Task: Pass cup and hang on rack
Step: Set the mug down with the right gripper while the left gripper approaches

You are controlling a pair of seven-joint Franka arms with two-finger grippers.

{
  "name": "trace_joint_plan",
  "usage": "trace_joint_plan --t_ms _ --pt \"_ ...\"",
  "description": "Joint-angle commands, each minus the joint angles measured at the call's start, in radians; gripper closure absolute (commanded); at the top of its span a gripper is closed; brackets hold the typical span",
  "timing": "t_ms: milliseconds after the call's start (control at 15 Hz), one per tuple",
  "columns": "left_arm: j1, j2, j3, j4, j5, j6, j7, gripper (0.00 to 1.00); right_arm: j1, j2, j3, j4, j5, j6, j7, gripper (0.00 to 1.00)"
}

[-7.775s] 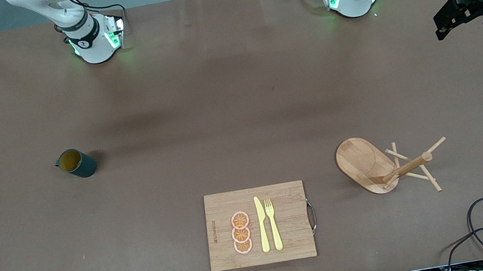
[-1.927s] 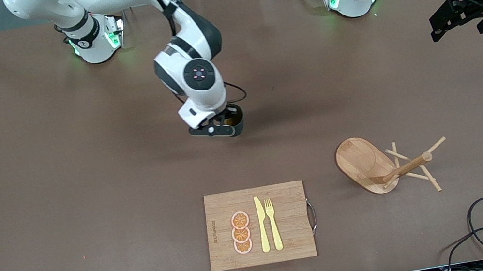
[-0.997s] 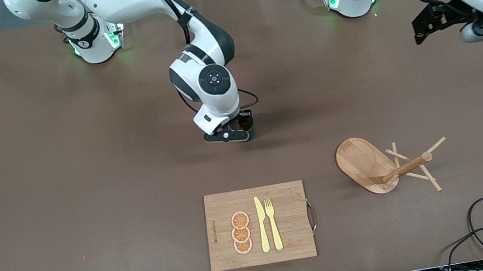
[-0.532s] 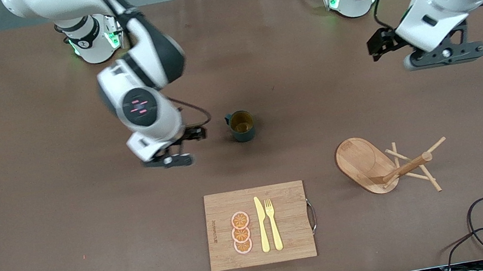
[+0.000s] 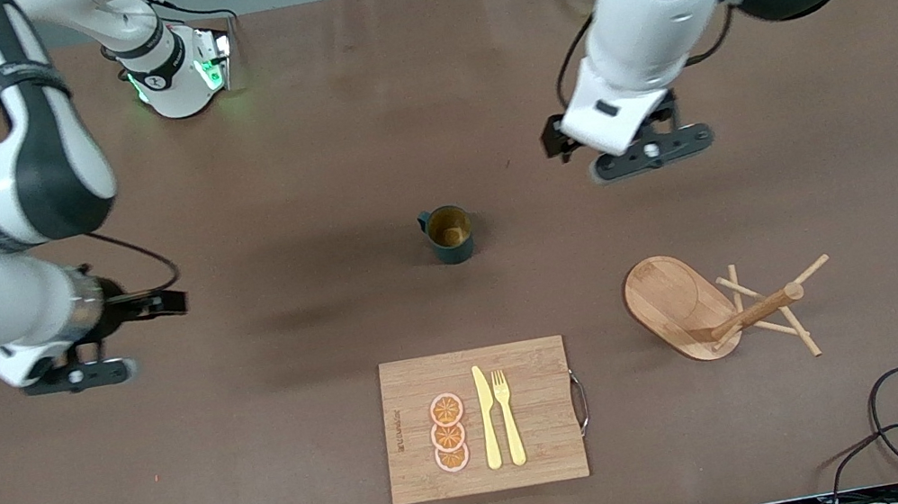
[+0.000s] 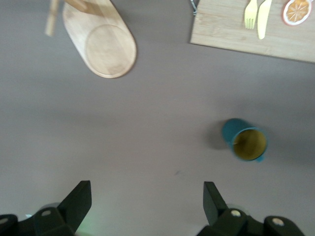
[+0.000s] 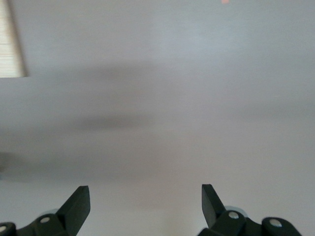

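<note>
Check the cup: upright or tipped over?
Upright. The cup stands on the table with its mouth up; its yellow inside shows in the front and left wrist views. Neither claw touches it.

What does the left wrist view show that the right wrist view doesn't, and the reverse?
Only the left wrist view shows the cup standing upright, the rack base, and the fork, knife and orange slice on the cutting board. Only the right wrist view shows a small reddish speck. Both show the brown table, a strip of board, and their own open gripper: left gripper, right gripper.
</note>
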Motion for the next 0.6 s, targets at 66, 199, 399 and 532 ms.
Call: trace_joint_plan --t_ms 66,199,399,532 --pt "-0.121 0.103 0.007 0.032 0.046 0.090 -0.205 0.01 -0.097 -0.054 0.025 -0.035 -0.070 -0.002 -0.081 0.00" --pt "-0.213 0.163 0.010 0.033 0.106 0.147 -0.332 0.01 -0.153 -0.059 0.025 -0.030 -0.073 0.002 -0.118 0.00" --pt "-0.298 0.239 0.012 0.033 0.183 0.233 -0.529 0.02 -0.223 -0.060 0.025 -0.016 -0.064 -0.001 -0.168 0.00" --pt "-0.351 0.287 0.015 0.036 0.242 0.279 -0.679 0.06 -0.239 -0.060 0.025 -0.013 -0.063 -0.001 -0.170 0.00"
